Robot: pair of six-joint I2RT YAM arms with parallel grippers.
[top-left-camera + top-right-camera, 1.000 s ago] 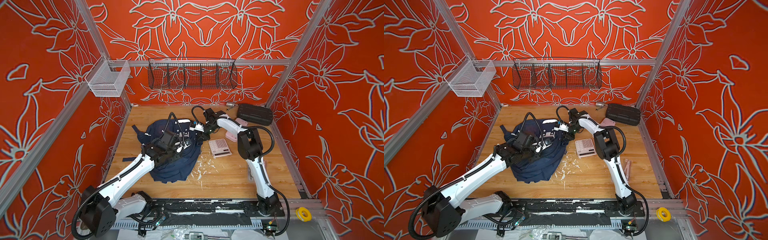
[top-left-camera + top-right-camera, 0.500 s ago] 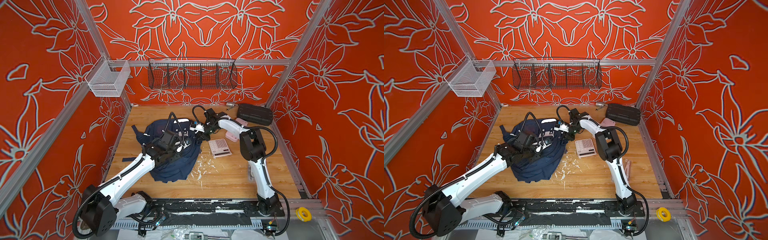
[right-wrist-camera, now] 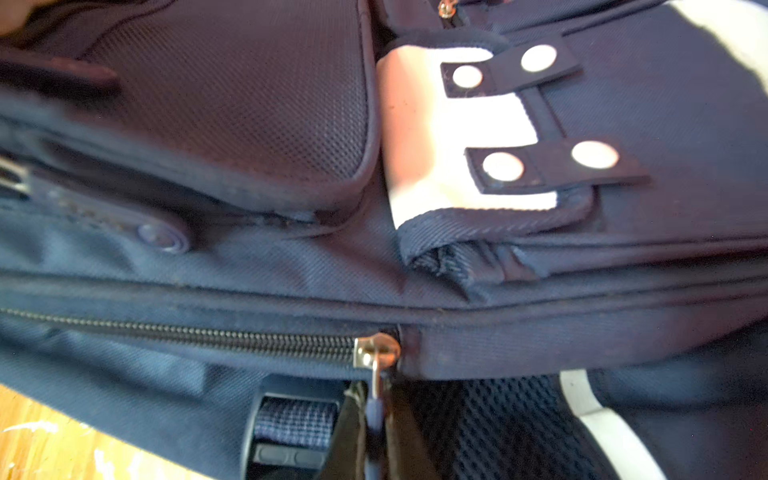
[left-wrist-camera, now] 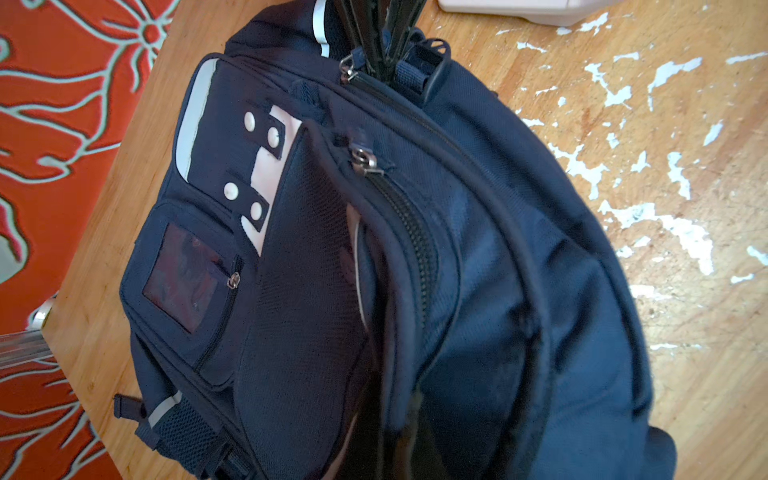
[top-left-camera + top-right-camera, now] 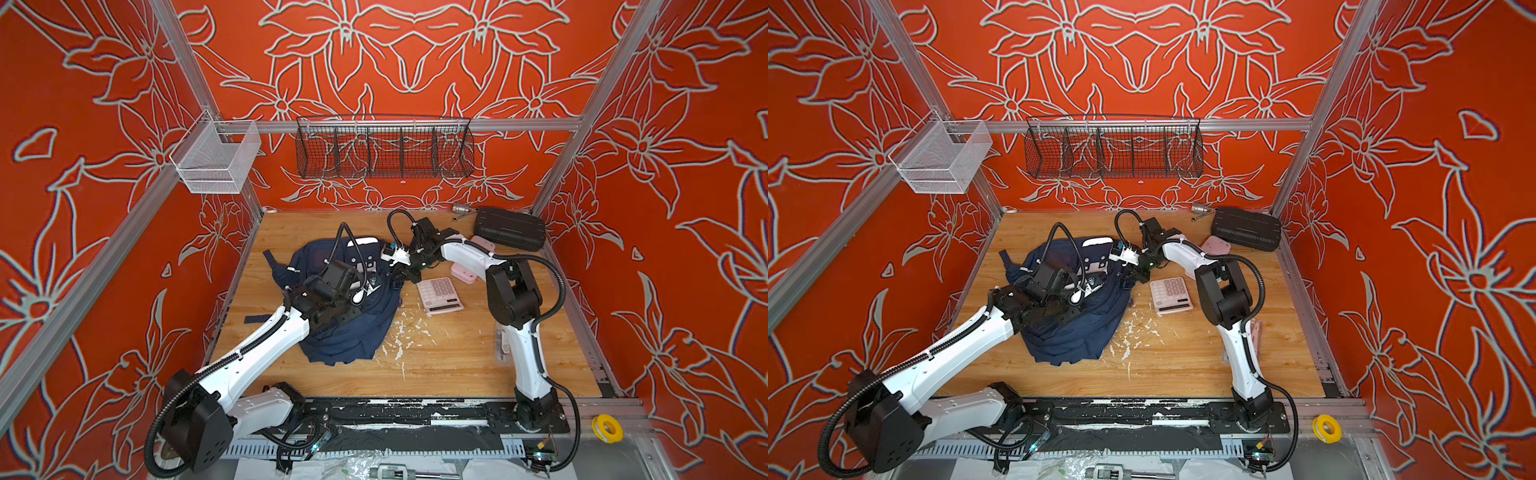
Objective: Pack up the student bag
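Right gripper (image 3: 374, 413) clamped on main zip pull (image 3: 375, 365) of student bag (image 5: 345, 332)
Zip track (image 3: 187, 332) seems to run near-left from it; left gripper (image 5: 365, 291) closed over bag middle

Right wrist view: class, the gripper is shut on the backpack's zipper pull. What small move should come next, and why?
Probably draw the zipper pull along the closed teeth, away from the end of the track. The right gripper is shut on it, the slider sits at that end, and this backpack compartment is zipped, so nothing can go in yet.
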